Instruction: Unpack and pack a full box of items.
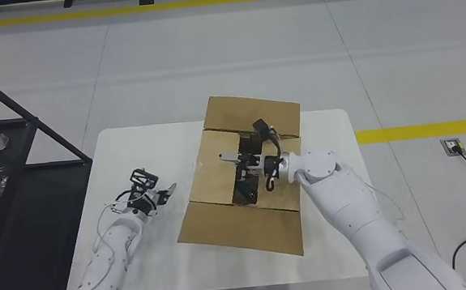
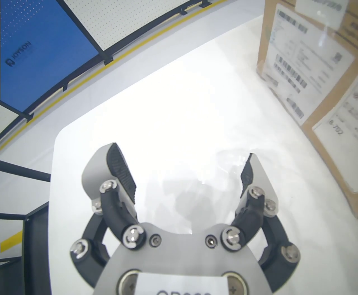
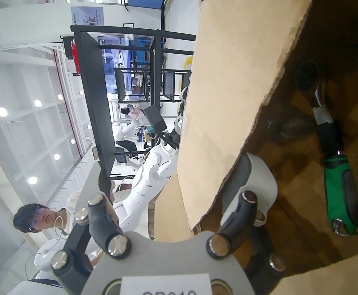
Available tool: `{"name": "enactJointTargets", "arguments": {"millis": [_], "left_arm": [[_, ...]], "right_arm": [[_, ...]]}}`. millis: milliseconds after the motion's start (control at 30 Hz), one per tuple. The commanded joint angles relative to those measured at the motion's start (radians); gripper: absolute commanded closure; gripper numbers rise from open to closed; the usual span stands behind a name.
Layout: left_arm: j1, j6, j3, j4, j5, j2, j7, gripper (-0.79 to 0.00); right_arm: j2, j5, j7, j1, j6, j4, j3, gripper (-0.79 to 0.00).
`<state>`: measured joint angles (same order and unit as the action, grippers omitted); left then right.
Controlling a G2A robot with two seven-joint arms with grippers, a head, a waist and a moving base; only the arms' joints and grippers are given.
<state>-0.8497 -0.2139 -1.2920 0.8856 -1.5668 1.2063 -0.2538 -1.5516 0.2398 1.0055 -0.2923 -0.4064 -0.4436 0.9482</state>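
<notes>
An open cardboard box point(image 1: 244, 185) stands in the middle of the white table point(image 1: 136, 148), its far and near flaps spread outward. My right gripper point(image 1: 247, 167) is at the box's opening. It is open and straddles one brown flap point(image 3: 223, 83): one finger point(image 3: 105, 181) is outside the flap, the other point(image 3: 253, 173) inside. Down in the box lie a green-handled tool point(image 3: 339, 195) and a dark object point(image 3: 306, 74). My left gripper point(image 1: 157, 195) hovers low over bare table left of the box, open and empty point(image 2: 181, 156).
The box's labelled side wall point(image 2: 304, 64) rises a short way from my left gripper. A black metal rack point(image 1: 6, 153) stands off the table's left edge. Bare table surface lies left of the box.
</notes>
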Motion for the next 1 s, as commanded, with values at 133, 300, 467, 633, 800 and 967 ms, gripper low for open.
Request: {"name": "enactJointTargets", "arguments": {"millis": [133, 300, 467, 633, 800, 967], "left_arm": [[-0.119, -0.024, -0.074, 0.127, 0.088, -0.016, -0.055, -0.785], [-0.248, -0.047, -0.158, 0.258, 0.134, -0.036, -0.082, -0.785], [-0.38, -0.093, -0.238, 0.404, 0.194, -0.051, -0.105, -0.785], [-0.5, -0.146, -0.287, 0.563, 0.229, -0.06, -0.117, -0.785], [-0.578, -0.171, -0.297, 0.713, 0.221, -0.064, -0.117, -0.785], [-0.603, -0.171, -0.28, 0.816, 0.185, -0.064, -0.091, -0.785]], "right_arm": [[-0.006, 0.031, 0.019, -0.005, -0.023, -0.005, 0.007, -0.785], [-0.005, 0.095, 0.055, -0.003, -0.063, -0.011, 0.036, -0.785], [-0.005, 0.16, 0.121, 0.004, -0.074, -0.018, 0.059, -0.785], [-0.02, 0.163, 0.099, 0.021, -0.052, -0.033, 0.045, -0.785], [-0.043, 0.141, 0.024, 0.042, -0.038, -0.047, 0.016, -0.785], [-0.069, 0.119, -0.074, 0.064, -0.017, -0.043, -0.013, -0.785]]}}
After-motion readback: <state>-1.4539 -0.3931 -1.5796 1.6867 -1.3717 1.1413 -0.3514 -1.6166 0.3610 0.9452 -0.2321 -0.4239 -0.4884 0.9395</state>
